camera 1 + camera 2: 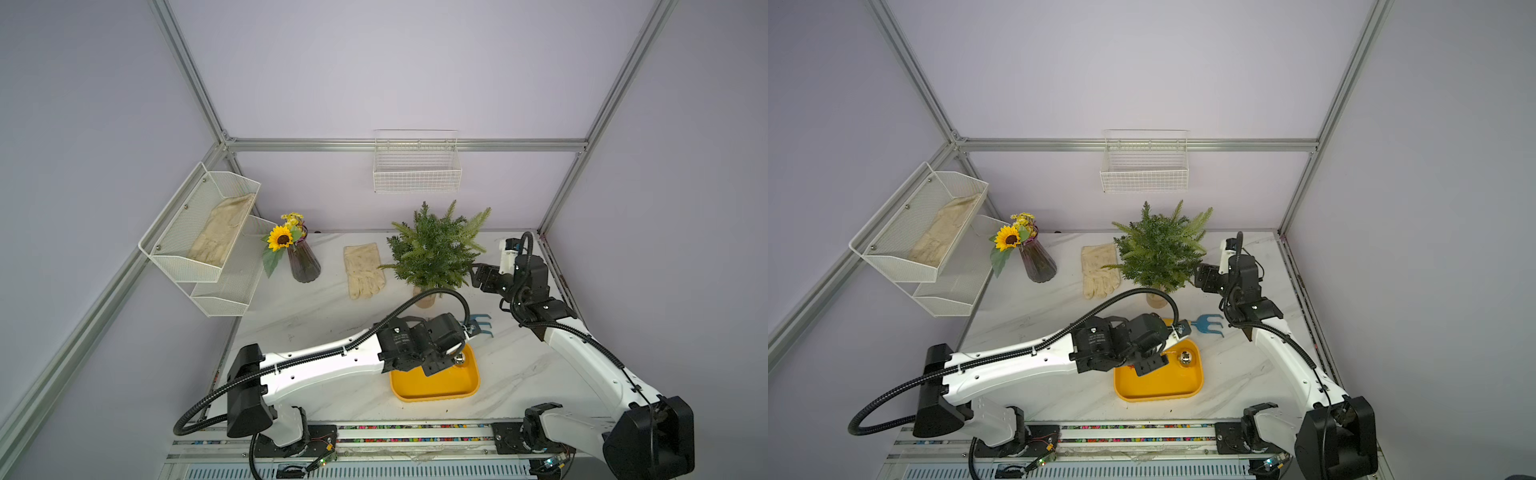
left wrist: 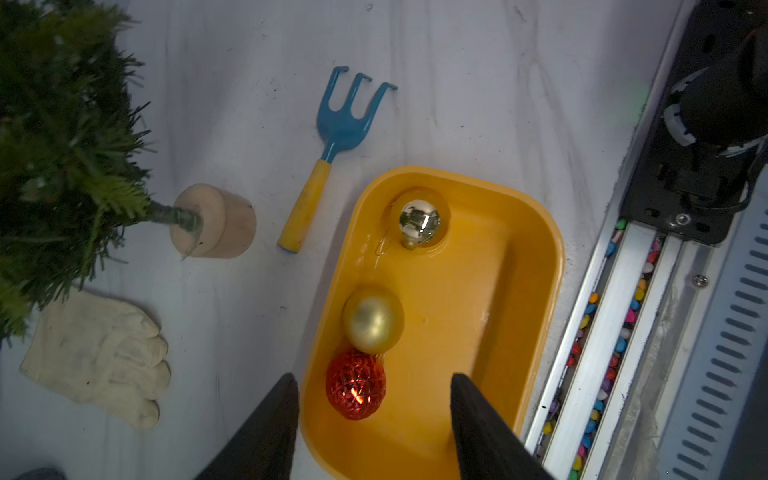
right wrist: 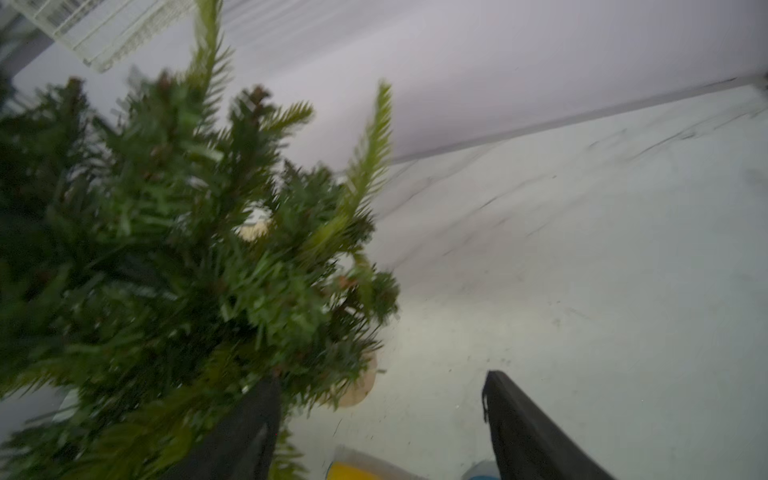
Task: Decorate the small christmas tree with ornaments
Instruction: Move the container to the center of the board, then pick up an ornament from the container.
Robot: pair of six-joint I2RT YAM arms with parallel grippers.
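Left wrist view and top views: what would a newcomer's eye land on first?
The yellow tray at the front of the table holds a red bauble, a matte gold bauble and a shiny gold bauble, the left end effector open over the red one. Behind it stands the small christmas tree, undecorated, the right end effector open at its branches.

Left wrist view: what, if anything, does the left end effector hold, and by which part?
Nothing: the left end effector is open, fingers clear of the red ornament.
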